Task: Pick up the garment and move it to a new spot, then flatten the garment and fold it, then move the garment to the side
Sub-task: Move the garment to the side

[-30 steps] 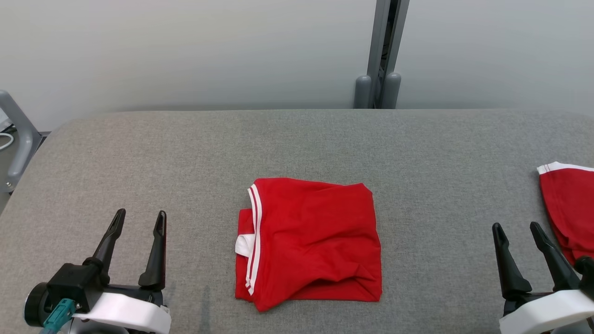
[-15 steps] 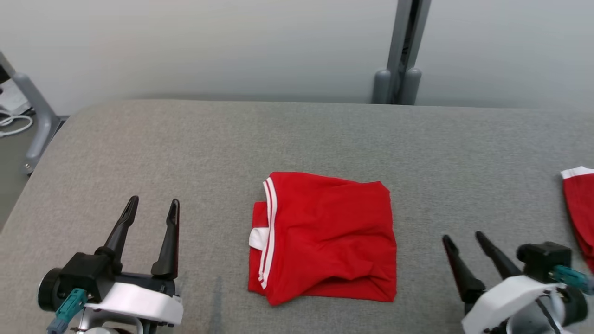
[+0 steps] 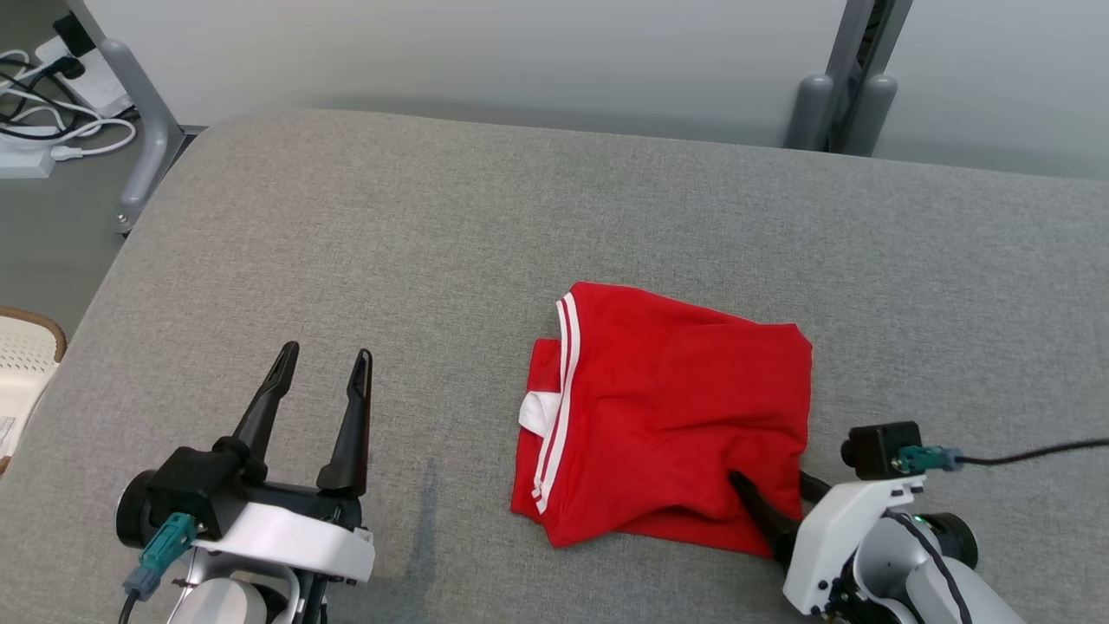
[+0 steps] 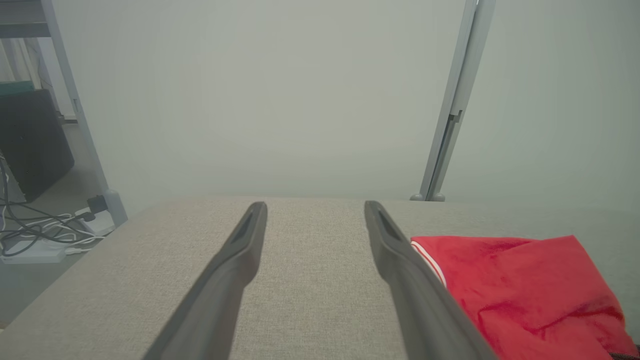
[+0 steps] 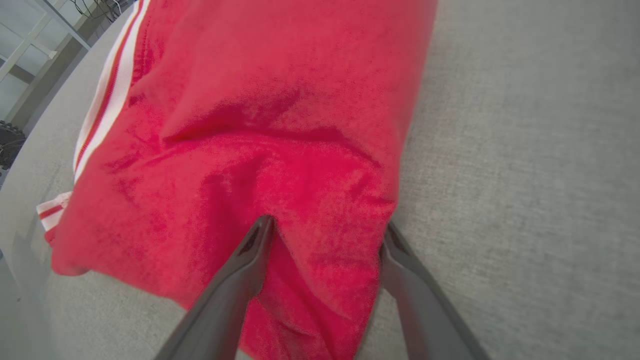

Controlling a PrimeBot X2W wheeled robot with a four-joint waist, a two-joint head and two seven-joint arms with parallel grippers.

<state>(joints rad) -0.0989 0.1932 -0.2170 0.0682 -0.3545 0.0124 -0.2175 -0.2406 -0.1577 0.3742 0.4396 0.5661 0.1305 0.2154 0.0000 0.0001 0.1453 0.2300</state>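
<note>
Right fingers (image 5: 240,270) are spread wide, nothing clamped: one lies on top of the folded red garment (image 3: 667,407) at its near right corner, the other sits at the edge beside it. So the right gripper (image 3: 771,478) straddles the layers, likely setup for a pinch to shift it aside. Garment lies on the grey padded table (image 3: 433,217), slightly right of centre; idle left gripper (image 3: 327,351) hangs wide open over bare surface near left, well apart from the cloth, probably parked clear.

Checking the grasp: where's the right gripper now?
Head view, lower right: the right gripper straddles the near right corner of the red shirt on the grey table.
</note>
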